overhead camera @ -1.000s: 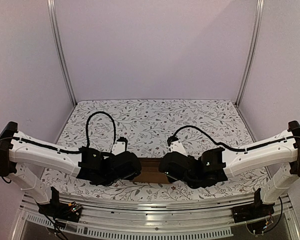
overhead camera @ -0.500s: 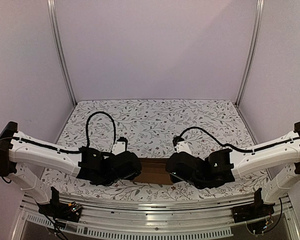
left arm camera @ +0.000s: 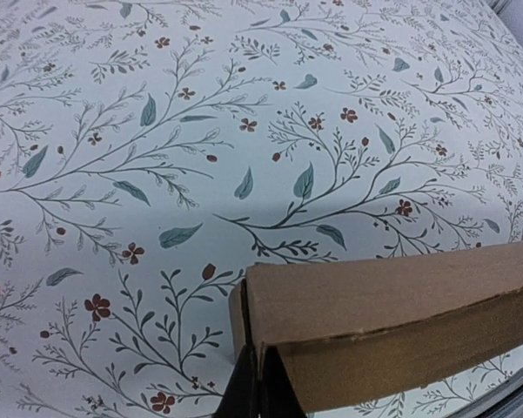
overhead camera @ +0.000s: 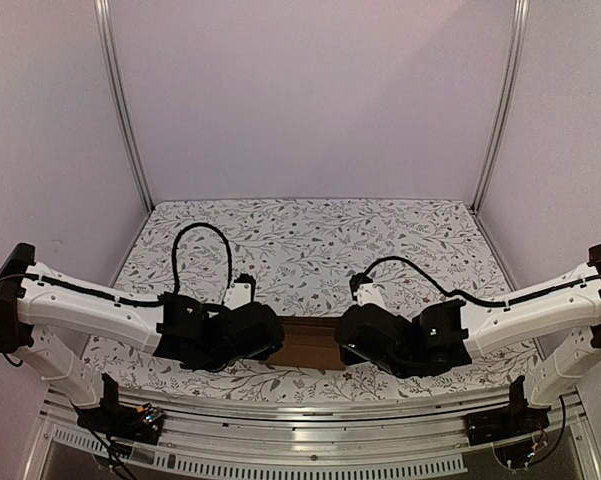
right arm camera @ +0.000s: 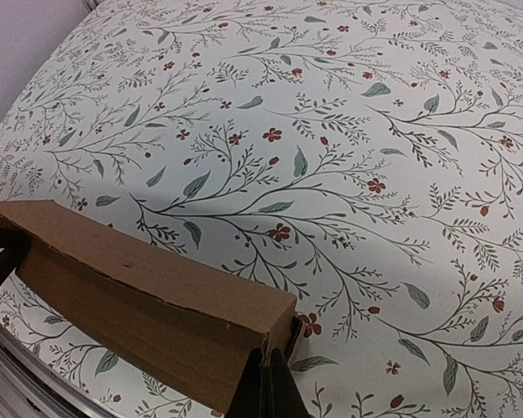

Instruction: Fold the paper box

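Paper box (right arm camera: 148,292) looks closed, left hand (left arm camera: 258,383) and right hand (right arm camera: 268,383) gripping it.

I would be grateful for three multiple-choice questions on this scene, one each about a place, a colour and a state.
1. Where on the table is the paper box?
A. At the far edge
B. In the far left corner
C. Near the front edge, between the two arms

2. What colour is the box?
A. Brown
B. White
C. Blue

3. How are the left pincer and right pincer set?
A. Both open, clear of the box
B. Each closed on an end of the box
C. Both resting on bare cloth

Answers: 1 C, the top view shows it between the wrists; 2 A, it is plain cardboard in every view; 3 B, each wrist view shows fingers pinching a box end.
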Tool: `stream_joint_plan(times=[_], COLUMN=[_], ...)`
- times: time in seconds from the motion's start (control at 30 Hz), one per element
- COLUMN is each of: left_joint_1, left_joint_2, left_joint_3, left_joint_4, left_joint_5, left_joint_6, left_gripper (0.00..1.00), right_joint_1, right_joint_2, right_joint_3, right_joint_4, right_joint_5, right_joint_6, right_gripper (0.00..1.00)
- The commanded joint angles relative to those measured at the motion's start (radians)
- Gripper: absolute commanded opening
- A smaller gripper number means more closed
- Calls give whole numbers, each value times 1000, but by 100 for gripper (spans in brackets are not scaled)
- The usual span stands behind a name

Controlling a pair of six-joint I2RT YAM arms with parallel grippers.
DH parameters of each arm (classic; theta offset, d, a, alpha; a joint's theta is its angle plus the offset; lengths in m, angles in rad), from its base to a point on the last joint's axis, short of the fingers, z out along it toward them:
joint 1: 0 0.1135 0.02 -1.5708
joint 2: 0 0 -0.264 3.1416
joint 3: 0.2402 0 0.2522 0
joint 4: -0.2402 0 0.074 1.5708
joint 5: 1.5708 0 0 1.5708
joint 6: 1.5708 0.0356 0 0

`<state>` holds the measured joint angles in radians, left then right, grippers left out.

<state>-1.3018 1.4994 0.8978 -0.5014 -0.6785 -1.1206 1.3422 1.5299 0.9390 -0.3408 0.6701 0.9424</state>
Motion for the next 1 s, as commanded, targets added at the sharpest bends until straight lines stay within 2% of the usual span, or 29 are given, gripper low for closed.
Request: stream_joint_plan(times=[0.0,0.4,0.97], left_joint_1=[-13,-12,-13], left_joint_2=[19,25,44], left_joint_3=[9,14,36], left_joint_4=[-64,-68,-77], left_joint_5=[-7,-9,3], left_joint_6=[-14,-21,-14], left_gripper=[0,0,0], right_joint_1=[-8,-6,63], right_joint_2=[-12,-61,29], right_joint_3=[-41,-87,-81], right_joint_4=[-37,-64,-87], right_joint_5=[-6,-7,18], right_joint_6=[23,38,80], right_gripper=[0,0,0])
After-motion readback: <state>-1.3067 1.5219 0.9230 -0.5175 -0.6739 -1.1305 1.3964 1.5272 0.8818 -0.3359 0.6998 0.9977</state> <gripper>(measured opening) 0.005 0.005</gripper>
